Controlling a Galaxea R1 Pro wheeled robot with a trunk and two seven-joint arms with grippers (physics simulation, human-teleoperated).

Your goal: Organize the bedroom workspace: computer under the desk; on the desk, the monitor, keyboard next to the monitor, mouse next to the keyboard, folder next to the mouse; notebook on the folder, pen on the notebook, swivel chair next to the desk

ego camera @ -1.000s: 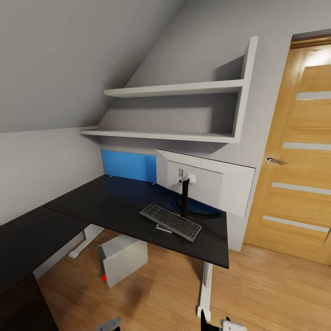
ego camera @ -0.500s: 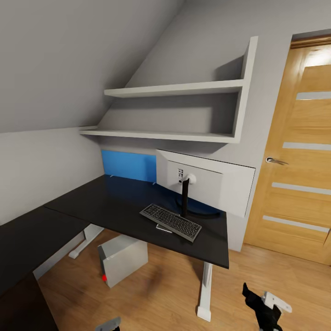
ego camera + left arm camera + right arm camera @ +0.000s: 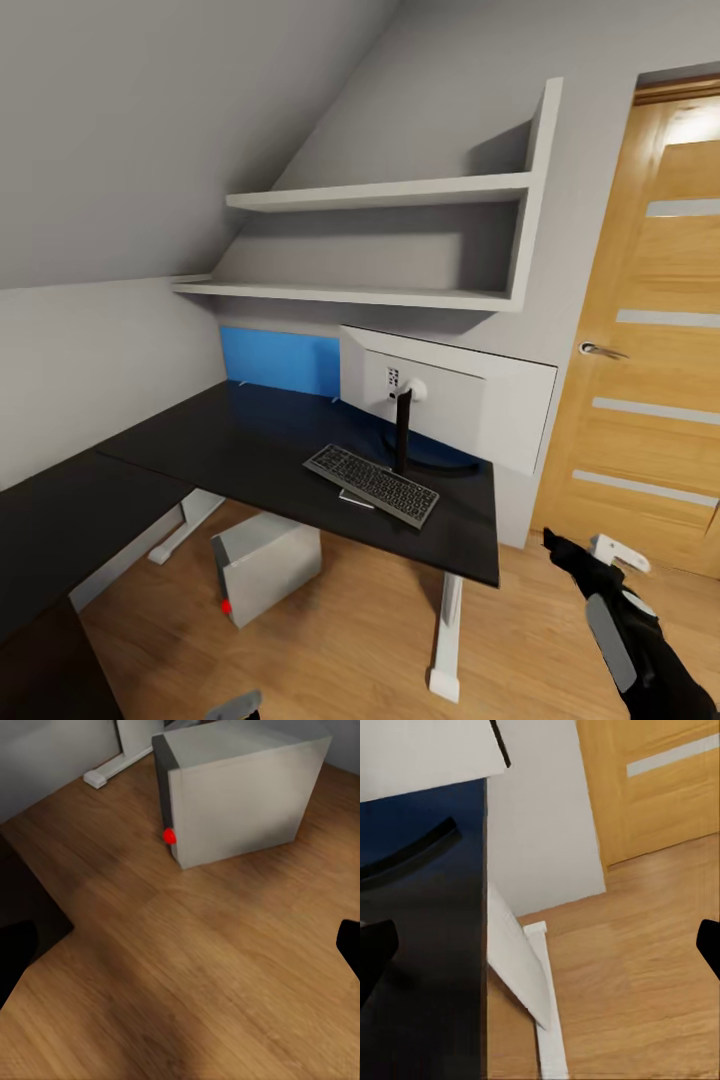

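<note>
Head view. Large black L-shaped counter (image 3: 250, 440) under white wall shelves (image 3: 400, 240). On it: wide monitor (image 3: 460, 395) showing its white back, on a black stand; slim dark grey keyboard (image 3: 372, 484) just in front of the stand, lying at an angle. A thin pale item pokes out from under the keyboard's near edge; cannot identify it. Pale grey box-shaped computer tower (image 3: 265, 563) with a red light stands on the light wood plank floor (image 3: 360, 640) beneath the counter. Blue wall panel (image 3: 280, 360) behind the counter; wooden door (image 3: 650, 350) to the right. Right gripper (image 3: 585, 555) raised near the counter's right end, black fingers pointing toward it; they look parted with nothing between, though this angle is poor. A sliver of the left gripper (image 3: 233, 706) at the picture's lower edge.

Left wrist view. Looks at the tower (image 3: 240, 795) and bare planks (image 3: 187, 975). Dark fingertips (image 3: 15, 960) sit at opposite margins: spread wide, holding nothing.

Right wrist view. Counter edge (image 3: 427, 960), white leg (image 3: 536, 997), door (image 3: 660, 787). Fingertips (image 3: 711, 945) again at opposite margins: wide, empty.

Judgement. Computer, monitor and keyboard already appear correctly placed. Right arm seems headed for the counter top. To do this well: lift the fingers above the counter edge before moving in, approach from the open right side, and stay off the monitor stand and keyboard.
</note>
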